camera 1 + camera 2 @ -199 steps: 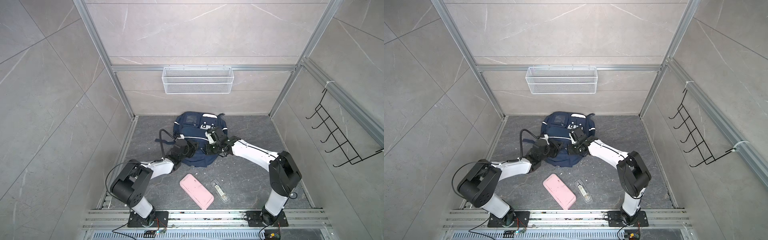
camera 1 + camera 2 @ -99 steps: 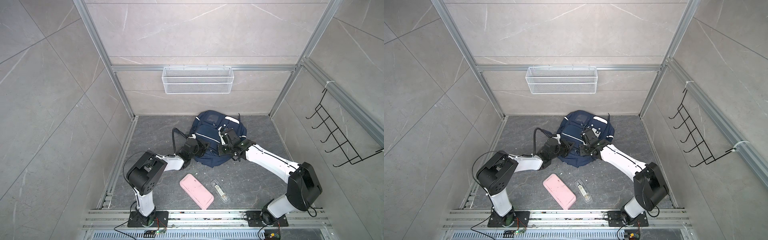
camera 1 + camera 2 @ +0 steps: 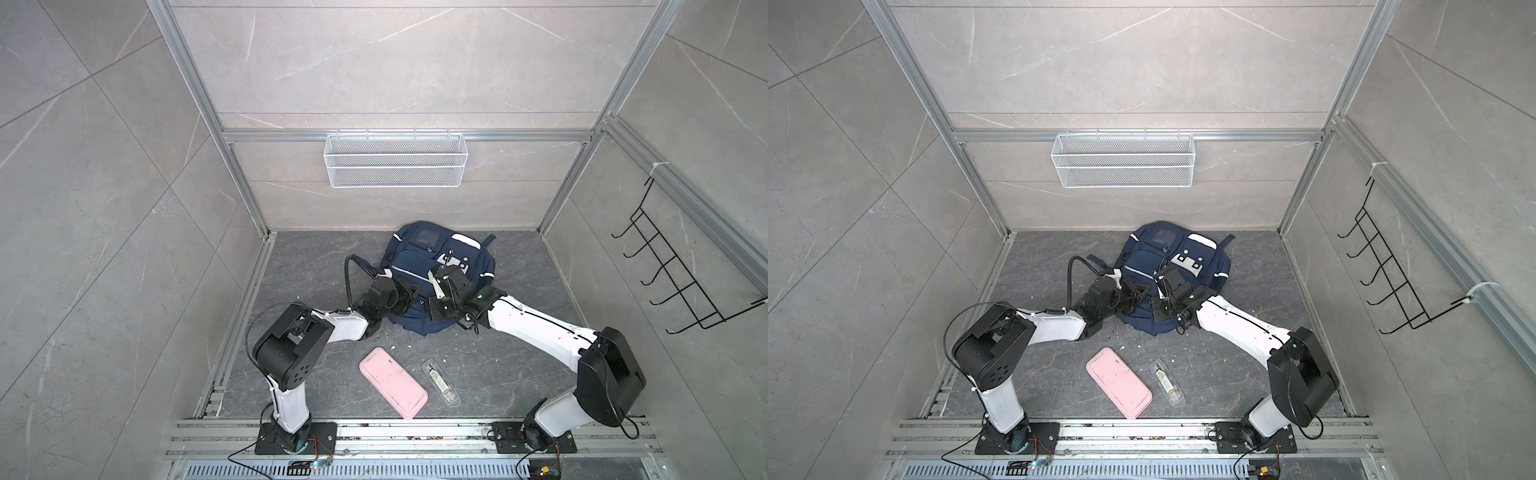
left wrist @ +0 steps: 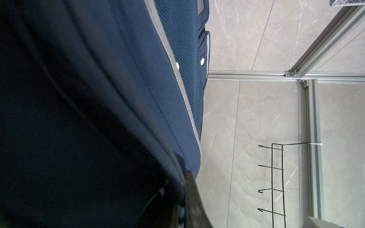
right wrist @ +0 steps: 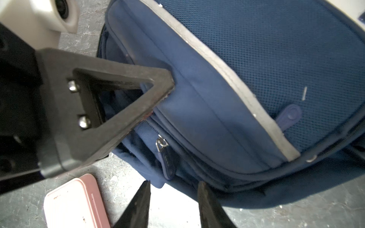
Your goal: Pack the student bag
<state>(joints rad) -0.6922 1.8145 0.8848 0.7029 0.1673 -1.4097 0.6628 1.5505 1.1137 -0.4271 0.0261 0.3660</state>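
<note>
We find the left claw (image 5: 168, 86) clenched on a fold of the bag (image 3: 419, 266). The right claw (image 5: 174, 201) stands released, its tips just off the bag's near edge, gripping nothing. The bag lies on the floor (image 3: 519, 266) toward the back wall. A pink case (image 3: 392, 382) lies apart, nearer the arm bases.

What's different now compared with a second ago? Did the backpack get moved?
The student bag slid to the right in both top views, both arms going with it. The right gripper opened and let go; its jaws now stand apart by the bag's edge. The left gripper stays shut on the fabric. The pink case and the clear case lie where they were.
</note>
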